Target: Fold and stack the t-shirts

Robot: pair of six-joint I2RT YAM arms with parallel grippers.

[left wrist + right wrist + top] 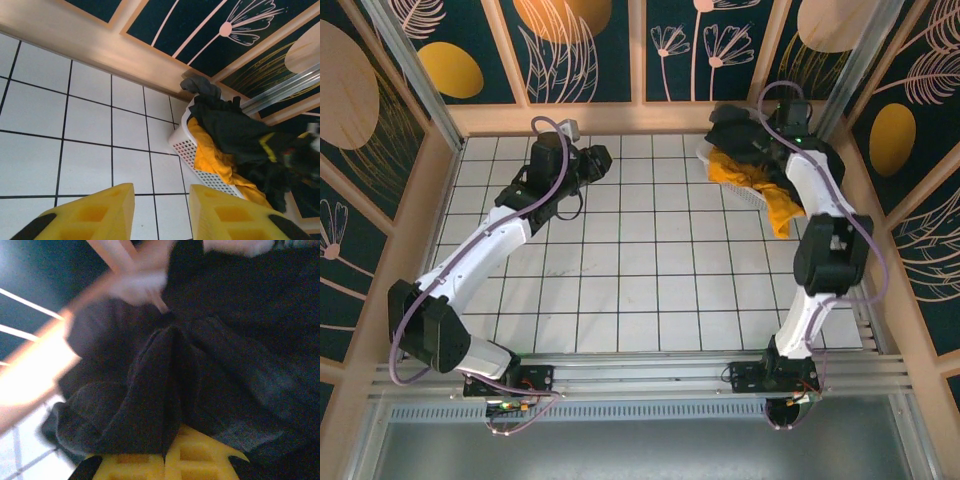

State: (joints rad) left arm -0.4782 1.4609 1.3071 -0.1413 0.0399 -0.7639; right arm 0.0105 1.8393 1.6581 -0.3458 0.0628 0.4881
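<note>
The black t-shirt (pixel 735 130) lies bunched on top of the white lattice basket (pixel 748 192) at the back right. Under it the mustard-yellow t-shirt (pixel 778 200) spills over the basket's rim. My right gripper (pixel 765 142) is over the basket, shut on a fold of the black t-shirt (pixel 240 340), which rises in a ridge from between the yellow fingers (pixel 200 460). My left gripper (pixel 600 160) hovers over the tiles at the back left, open and holding nothing (pixel 161 192). It faces the basket (pixel 187 147), the yellow t-shirt (pixel 210 155) and the black t-shirt (pixel 235 132).
White tiled table (pixel 640 270) with a wooden rim (pixel 620 118) along the back and sides. The basket sits in the back right corner against the rim. A metal rail (pixel 650 375) runs along the near edge by the arm bases.
</note>
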